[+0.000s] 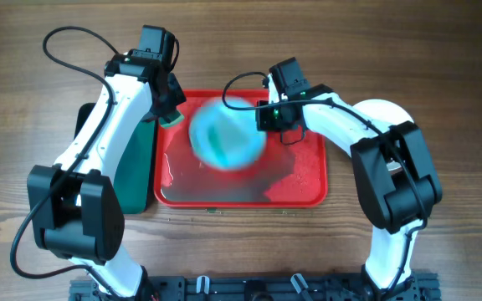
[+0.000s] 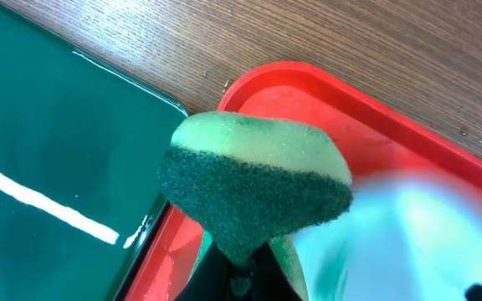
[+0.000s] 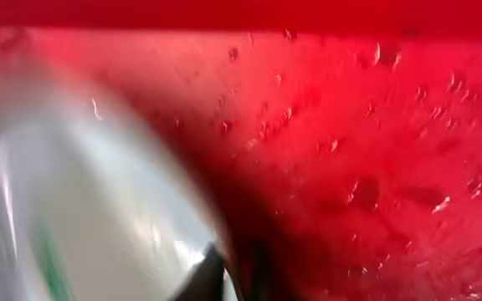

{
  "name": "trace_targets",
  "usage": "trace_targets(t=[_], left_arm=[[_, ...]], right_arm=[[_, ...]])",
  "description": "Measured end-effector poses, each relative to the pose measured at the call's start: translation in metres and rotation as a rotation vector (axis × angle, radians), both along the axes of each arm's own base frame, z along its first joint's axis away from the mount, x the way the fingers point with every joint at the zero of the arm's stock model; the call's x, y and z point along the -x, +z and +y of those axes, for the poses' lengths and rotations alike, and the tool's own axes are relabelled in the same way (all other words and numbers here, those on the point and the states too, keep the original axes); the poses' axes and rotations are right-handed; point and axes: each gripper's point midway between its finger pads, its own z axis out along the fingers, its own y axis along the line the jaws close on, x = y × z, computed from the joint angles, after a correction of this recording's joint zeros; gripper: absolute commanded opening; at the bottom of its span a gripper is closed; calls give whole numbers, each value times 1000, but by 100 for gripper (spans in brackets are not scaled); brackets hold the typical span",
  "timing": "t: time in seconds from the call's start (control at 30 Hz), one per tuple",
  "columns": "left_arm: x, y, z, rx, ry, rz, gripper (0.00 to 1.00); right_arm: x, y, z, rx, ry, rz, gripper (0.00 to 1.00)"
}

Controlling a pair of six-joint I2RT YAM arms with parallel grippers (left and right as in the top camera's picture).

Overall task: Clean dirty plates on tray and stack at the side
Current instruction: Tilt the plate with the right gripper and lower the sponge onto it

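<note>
Left fingers [image 2: 224, 280] are clamped tight on a sponge [image 2: 253, 188], with the dark scouring face turned outward and the pale foam behind it, so the rough side is ready to meet a dirty surface. Just ahead of those fingers is the blurred plate [image 1: 227, 134]. The sponge hangs near its edge without clearly touching it.

Your right fingers [image 1: 268, 114] are at the opposite edge of that plate and appear closed on its rim. I judge they are there to steady it for scrubbing (the smear suggests it is moving, so the exact grip is hard to read). Teal marks show on the white, so it looks not yet clean.

Below both sets of fingers lies the red tray [image 1: 304, 180]. Its floor is wet with droplets and a thin sheen, so expect the plate to slide easily. I cannot tell whether more plates lie under this one.

On the far side of the left fingers from the plate is a glossy dark green tray [image 1: 136, 176], a likely stacking spot. Everything rests on a wood-grain desk [image 1: 442, 67]
</note>
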Motion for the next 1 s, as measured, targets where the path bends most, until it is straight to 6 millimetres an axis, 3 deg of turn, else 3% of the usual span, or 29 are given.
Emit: trace_targets(t=[0.17,0.37,0.67,0.8,0.9,1.0], left_arm=[[1,0,0,-1,0,5,4],[1,0,0,-1,0,5,4],[1,-5,-17,49,-79,6,4],[9,-23,-39,70,-213,39,4],[22,-52,-64,87,-390,103,4],[31,-66,-76,84,-482,139,4]], right_arm=[[4,-1,-3,-5,-100,67,4],[25,-3,-9,1,-223,223,4],[45,-2,5,-20,-40,235,4],[52,-1,15,-24,29,222,4],[54,-1,18,-27,49,220,4],[54,-1,18,-27,51,219,4]])
